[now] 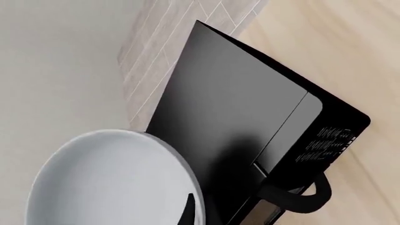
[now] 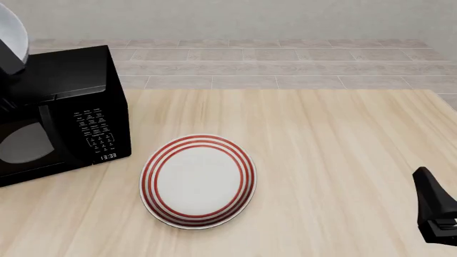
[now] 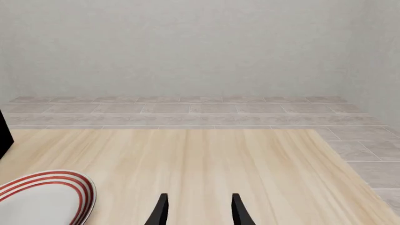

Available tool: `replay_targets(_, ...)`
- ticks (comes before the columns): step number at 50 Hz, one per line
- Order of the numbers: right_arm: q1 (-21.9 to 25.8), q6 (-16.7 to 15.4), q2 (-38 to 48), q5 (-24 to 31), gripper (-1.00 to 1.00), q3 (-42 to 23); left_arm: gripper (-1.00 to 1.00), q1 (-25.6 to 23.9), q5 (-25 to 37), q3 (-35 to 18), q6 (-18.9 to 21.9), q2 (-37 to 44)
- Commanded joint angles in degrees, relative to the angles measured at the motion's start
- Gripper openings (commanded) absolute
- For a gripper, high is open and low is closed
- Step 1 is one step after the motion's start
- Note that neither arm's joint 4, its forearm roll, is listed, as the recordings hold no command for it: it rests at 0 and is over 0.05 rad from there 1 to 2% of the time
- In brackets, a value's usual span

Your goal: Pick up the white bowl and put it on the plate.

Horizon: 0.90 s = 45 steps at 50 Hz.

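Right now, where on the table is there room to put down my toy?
The widest bare wood lies between the plate and the right gripper, running back to the table's far edge. A smaller bare strip sits in front of the plate. It is crowded on the left, where the microwave stands close beside the plate, with the white bowl held up above it.

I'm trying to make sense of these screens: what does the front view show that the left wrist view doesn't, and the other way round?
Only the front view shows the round flat white plate with red rings, bare on the light wooden table, and part of the right arm's black tool. Only the left wrist view shows the pale inside of the glossy white round bowl with a dark tool finger at its rim. Both show the bowl held up high and the black microwave.
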<state>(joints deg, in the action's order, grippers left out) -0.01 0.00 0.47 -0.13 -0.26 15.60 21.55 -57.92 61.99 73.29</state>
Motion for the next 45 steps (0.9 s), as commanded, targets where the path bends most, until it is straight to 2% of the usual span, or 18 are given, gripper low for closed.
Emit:
replay_targets(1,0.0,0.0,-0.04,0.02,1.0,0.01,-1.0,-1.01,3.02,-0.75,0.18,-4.0)
replay_targets(5,0.0,0.01,-0.04,0.02,1.0,0.01,-1.0,-2.11,5.76,-1.18,-0.15,-6.89)
replay_targets(9,0.01,0.0,-0.04,0.02,1.0,0.01,-1.0,-5.34,9.85,-2.82,-3.32,-10.49)
replay_targets(14,0.01,0.01,-0.04,0.02,1.0,0.01,-1.0,-6.75,12.44,-2.14,-3.04,-13.53)
replay_targets(19,0.01,0.01,-0.04,0.02,1.0,0.01,-1.0,-10.61,17.55,-4.05,-6.14,-16.74)
replay_targets(30,0.0,0.01,-0.05,0.02,1.0,0.01,-1.0,-15.93,21.13,-5.89,-7.31,-18.94)
replay_targets(34,0.0,0.01,-0.04,0.02,1.0,0.01,-1.0,-20.59,24.36,-9.22,-9.73,-19.19)
replay_targets(45,0.01,0.0,-0.03,0.02,1.0,0.01,-1.0,-24.49,22.39,-6.25,-9.25,-19.9)
